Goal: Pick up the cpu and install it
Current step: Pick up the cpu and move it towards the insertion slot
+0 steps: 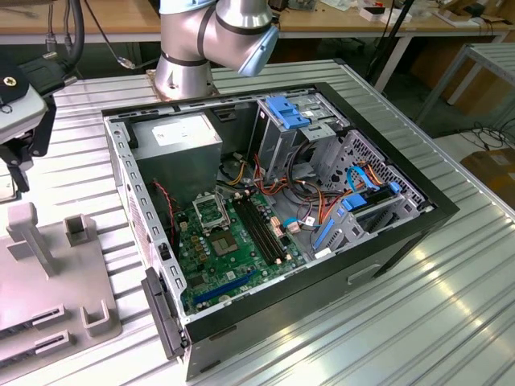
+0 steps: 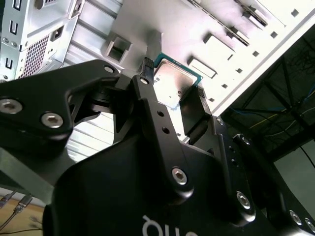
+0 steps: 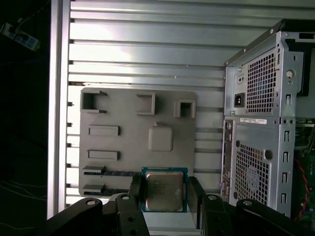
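Silver-grey metal tops the small flat square cpu (image 3: 164, 191), which the black gripper (image 3: 165, 189) pinches by two opposite edges above the grey plastic holder tray (image 3: 123, 157); light and stiff, I judge, yet delicate underneath, so edge-holding suits it.

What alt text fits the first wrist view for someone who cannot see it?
The cpu, silver-topped with a green edge, is clamped between the black jaws of the gripper. Beyond it are a grey fixture tray on a ribbed metal table and the perforated rear of a computer case.
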`<state>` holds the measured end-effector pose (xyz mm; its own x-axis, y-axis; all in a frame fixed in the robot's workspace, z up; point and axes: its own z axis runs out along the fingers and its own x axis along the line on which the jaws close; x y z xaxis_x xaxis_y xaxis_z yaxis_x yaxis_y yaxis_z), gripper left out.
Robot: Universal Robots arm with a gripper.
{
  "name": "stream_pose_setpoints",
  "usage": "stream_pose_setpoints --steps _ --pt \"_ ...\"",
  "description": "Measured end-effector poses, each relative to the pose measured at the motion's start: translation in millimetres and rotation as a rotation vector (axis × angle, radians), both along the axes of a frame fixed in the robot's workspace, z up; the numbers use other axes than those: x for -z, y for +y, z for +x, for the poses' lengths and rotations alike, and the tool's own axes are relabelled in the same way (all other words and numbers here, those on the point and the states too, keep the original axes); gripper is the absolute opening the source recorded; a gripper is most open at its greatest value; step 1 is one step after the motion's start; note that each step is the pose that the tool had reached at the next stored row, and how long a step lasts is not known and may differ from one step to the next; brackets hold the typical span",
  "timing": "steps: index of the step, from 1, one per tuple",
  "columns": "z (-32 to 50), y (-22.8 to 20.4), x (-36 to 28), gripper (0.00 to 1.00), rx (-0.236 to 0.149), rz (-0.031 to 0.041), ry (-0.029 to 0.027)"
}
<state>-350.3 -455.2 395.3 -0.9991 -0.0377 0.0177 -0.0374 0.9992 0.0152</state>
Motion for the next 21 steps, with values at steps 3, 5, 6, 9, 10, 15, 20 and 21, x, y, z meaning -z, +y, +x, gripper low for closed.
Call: stream_pose_setpoints --steps 3,5,6,9,10,15,20,21 --pt "1.0 0.0 0.0 0.47 0.0 0.0 0.0" --pt "1.4 0.0 0.0 0.47 0.0 0.0001 0.0" --pt "1.6 0.0 0.0 0.47 0.0 0.0 0.0" --pt "2.7 0.0 0.1 0.47 0.0 0.0001 -0.0001" --pt "2.9 0.0 0.0 0.47 0.0 0.0 0.0" --pt "4.4 0.0 0.0 0.47 0.0 0.0001 0.0" --pt "6.0 0.0 0.0 0.47 0.0 0.0 0.0" --pt "6.4 0.0 0.0 0.47 0.0 0.0001 0.0"
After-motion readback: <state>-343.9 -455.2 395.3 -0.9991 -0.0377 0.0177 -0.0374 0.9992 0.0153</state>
